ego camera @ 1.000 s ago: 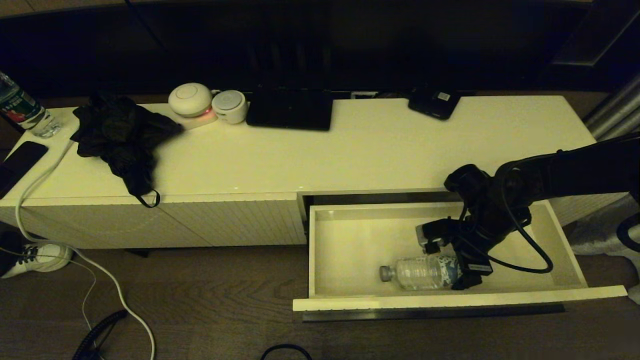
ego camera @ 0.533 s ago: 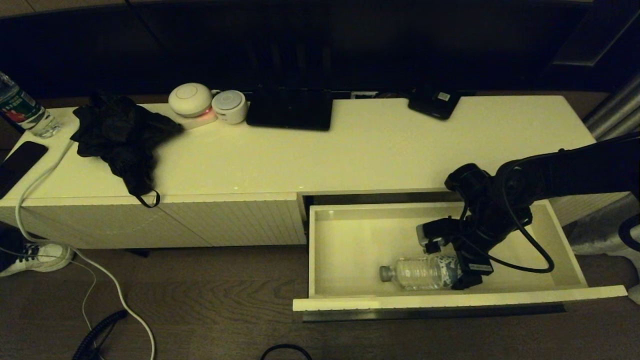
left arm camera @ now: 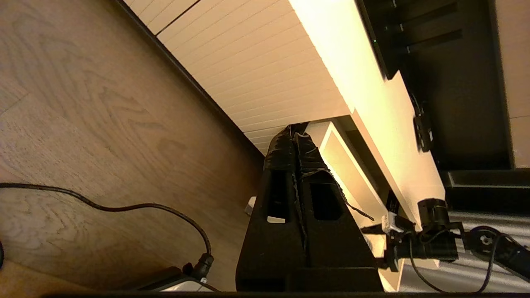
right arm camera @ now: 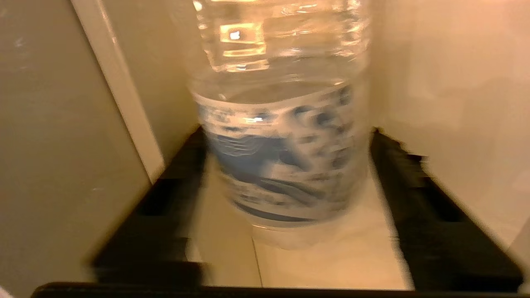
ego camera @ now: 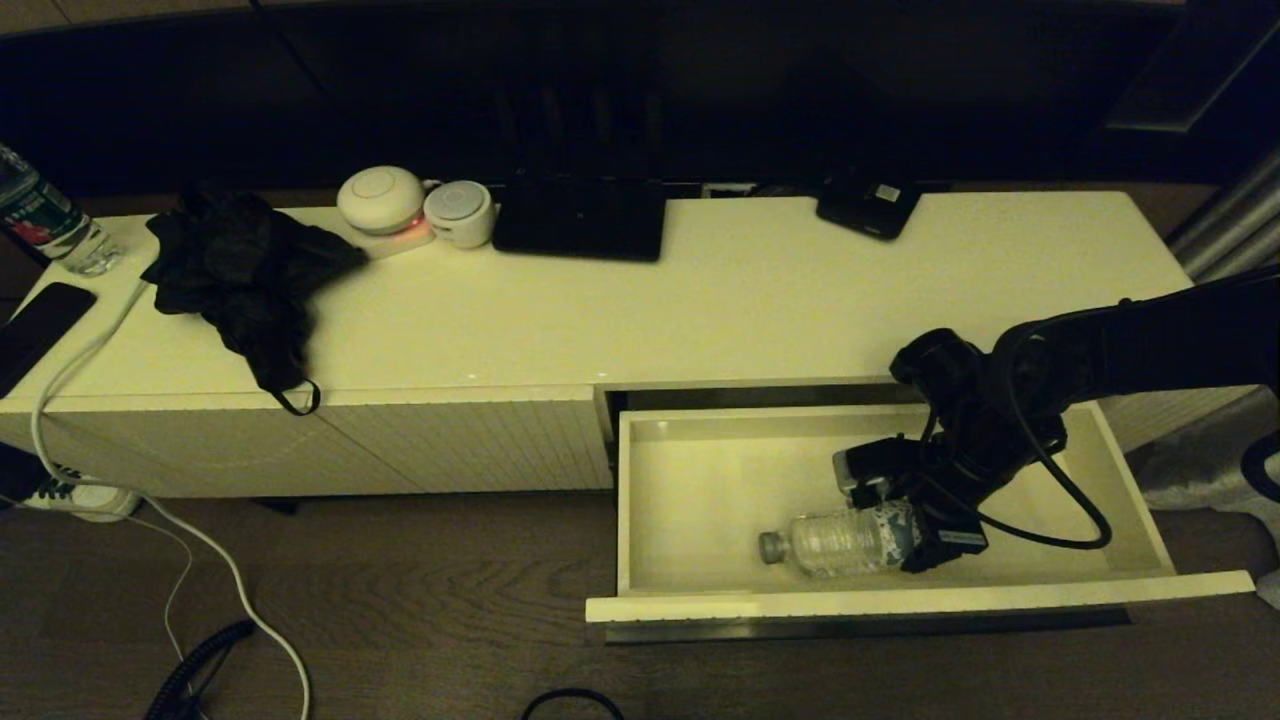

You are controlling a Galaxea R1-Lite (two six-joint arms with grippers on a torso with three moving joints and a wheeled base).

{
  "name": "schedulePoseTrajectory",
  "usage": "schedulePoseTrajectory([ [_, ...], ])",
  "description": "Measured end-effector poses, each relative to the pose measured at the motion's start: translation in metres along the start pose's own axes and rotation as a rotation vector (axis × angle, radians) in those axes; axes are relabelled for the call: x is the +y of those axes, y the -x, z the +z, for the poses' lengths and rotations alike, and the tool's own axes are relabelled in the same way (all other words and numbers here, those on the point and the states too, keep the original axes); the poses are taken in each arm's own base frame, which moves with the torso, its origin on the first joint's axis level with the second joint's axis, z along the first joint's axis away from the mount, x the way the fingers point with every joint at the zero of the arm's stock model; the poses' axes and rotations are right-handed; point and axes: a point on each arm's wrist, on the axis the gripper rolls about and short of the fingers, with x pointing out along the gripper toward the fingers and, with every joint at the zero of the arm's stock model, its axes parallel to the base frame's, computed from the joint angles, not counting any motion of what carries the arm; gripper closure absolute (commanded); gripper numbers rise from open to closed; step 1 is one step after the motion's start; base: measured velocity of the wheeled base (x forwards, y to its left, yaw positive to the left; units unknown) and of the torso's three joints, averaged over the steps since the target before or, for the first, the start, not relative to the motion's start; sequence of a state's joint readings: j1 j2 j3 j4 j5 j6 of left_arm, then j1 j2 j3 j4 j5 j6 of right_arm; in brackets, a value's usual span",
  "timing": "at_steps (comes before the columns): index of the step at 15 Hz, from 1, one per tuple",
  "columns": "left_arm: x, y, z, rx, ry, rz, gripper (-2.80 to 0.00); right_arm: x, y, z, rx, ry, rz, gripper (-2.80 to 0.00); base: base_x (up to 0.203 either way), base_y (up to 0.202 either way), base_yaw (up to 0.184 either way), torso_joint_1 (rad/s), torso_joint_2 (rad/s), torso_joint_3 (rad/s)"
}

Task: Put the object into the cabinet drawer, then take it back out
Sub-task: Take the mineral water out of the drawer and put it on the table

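Note:
The clear water bottle (ego camera: 840, 542) lies on its side in the open cabinet drawer (ego camera: 900, 603), near the drawer's front wall, its grey cap pointing left. My right gripper (ego camera: 905, 531) reaches down into the drawer and is closing on the bottle's labelled lower part. In the right wrist view the blue-and-white label (right arm camera: 281, 165) fills the space between the two black fingers (right arm camera: 178, 174), which are closing in on both sides. The left gripper (left arm camera: 295, 128) hangs low above the wooden floor to the left of the drawer, shut and holding nothing.
On the cabinet top (ego camera: 760, 300) lie a black cloth (ego camera: 240, 270), two white round devices (ego camera: 380, 198), a dark tablet (ego camera: 580, 220) and a black box (ego camera: 868, 208). A second bottle (ego camera: 40, 215) stands far left. A white cable (ego camera: 150, 500) runs across the floor.
The bottle's labelled end has shifted a little toward the back of the drawer as the right gripper closes, so the bottle now lies slightly tilted. The left arm has not moved.

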State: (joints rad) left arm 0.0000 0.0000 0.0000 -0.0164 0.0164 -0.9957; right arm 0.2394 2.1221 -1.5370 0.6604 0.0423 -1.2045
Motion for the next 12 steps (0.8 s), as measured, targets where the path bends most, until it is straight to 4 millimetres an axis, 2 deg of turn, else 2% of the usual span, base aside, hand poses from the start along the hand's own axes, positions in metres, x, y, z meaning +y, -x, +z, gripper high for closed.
schedulePoseTrajectory([
  [8,0.0,0.0,0.0,0.0,0.0,0.0,0.0,0.0,0.0014,0.0,-0.004,0.002,-0.001,0.0,0.0,0.0,0.0,0.0,0.0,0.0],
  [12,0.0,0.0,0.0,0.0,0.0,0.0,0.0,0.0039,0.0104,-0.0013,-0.007,0.003,-0.012,0.0,0.0,0.0,0.0,0.0,0.0,0.0],
])
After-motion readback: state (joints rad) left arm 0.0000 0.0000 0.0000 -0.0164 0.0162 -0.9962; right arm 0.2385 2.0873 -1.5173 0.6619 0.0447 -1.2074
